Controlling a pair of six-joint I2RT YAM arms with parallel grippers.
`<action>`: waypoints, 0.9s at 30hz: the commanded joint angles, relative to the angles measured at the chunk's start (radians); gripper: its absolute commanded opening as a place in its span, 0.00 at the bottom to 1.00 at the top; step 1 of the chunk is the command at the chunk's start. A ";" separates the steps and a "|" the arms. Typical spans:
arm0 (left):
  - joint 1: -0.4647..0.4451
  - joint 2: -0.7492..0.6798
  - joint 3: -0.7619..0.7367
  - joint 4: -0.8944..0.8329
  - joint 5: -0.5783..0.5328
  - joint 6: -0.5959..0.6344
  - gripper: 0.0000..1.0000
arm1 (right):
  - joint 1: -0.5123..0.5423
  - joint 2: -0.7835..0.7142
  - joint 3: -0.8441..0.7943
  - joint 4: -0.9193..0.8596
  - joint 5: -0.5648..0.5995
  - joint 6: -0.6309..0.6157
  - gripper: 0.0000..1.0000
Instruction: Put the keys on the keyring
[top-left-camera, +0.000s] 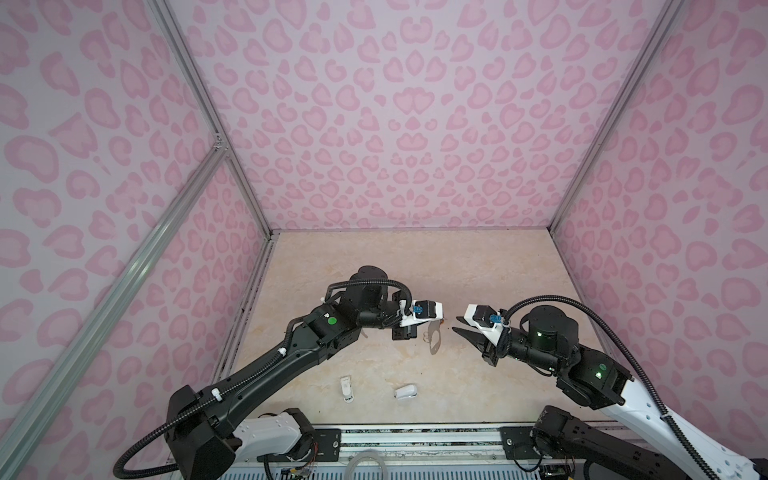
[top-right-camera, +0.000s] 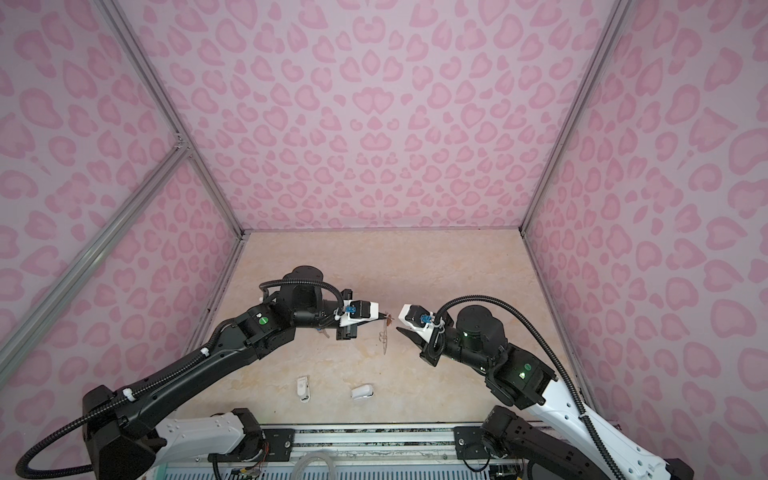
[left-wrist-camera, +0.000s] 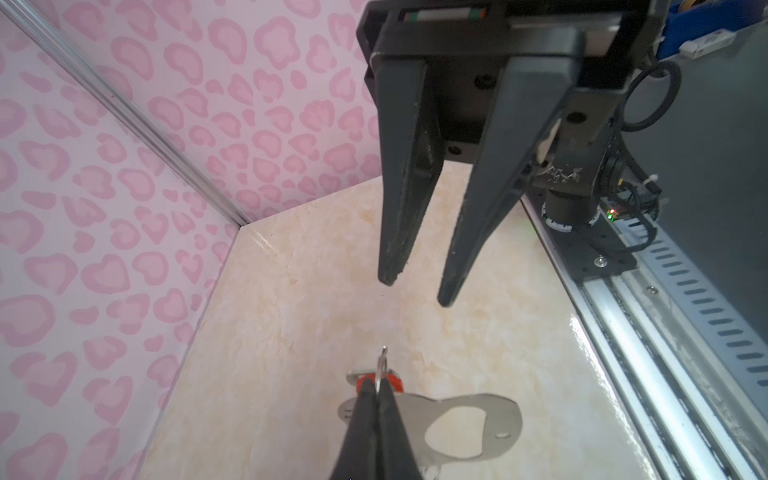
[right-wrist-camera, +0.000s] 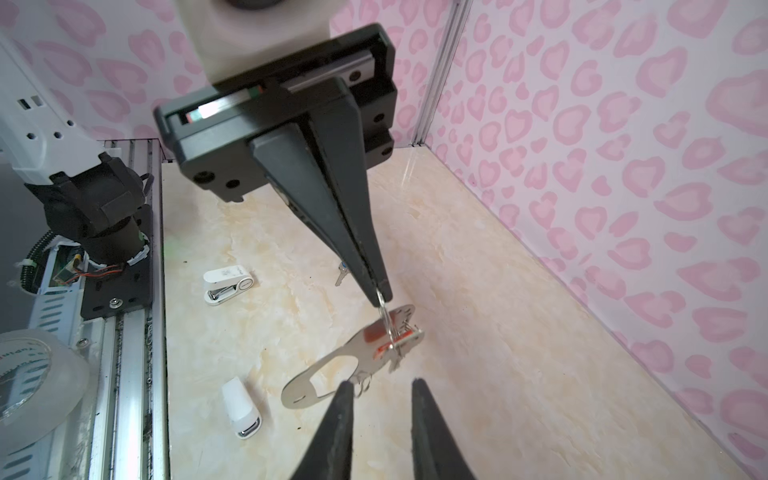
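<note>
My left gripper (left-wrist-camera: 377, 384) is shut on a small wire ring (left-wrist-camera: 382, 365) of the keyring (left-wrist-camera: 469, 428). The keyring is a flat grey plate with an oval cutout, and it hangs tilted from that ring above the table. The key with the orange-red tag (right-wrist-camera: 395, 345) sits at that same ring, against the plate. In both top views the keyring (top-left-camera: 434, 338) (top-right-camera: 384, 338) hangs between the two grippers. My right gripper (right-wrist-camera: 382, 384) (top-left-camera: 455, 324) is open and empty, a short way from the plate. The blue-tagged key (right-wrist-camera: 341, 274) lies on the table behind the left fingers.
Two small white plastic objects (top-left-camera: 346, 388) (top-left-camera: 405, 391) lie near the table's front edge. A roll of clear tape (right-wrist-camera: 33, 382) sits on the metal rail (right-wrist-camera: 133, 374) in front. Pink patterned walls (top-left-camera: 415, 124) enclose the marbled tabletop (top-left-camera: 415, 257) on three sides.
</note>
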 joint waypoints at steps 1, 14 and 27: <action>0.020 -0.016 -0.044 0.157 0.122 -0.091 0.03 | 0.003 -0.018 -0.032 0.050 0.032 -0.020 0.25; 0.041 -0.005 -0.130 0.425 0.219 -0.280 0.03 | 0.026 -0.044 -0.075 0.121 0.068 -0.125 0.23; 0.041 0.008 -0.121 0.407 0.221 -0.282 0.03 | 0.026 -0.055 -0.086 0.180 0.074 -0.178 0.20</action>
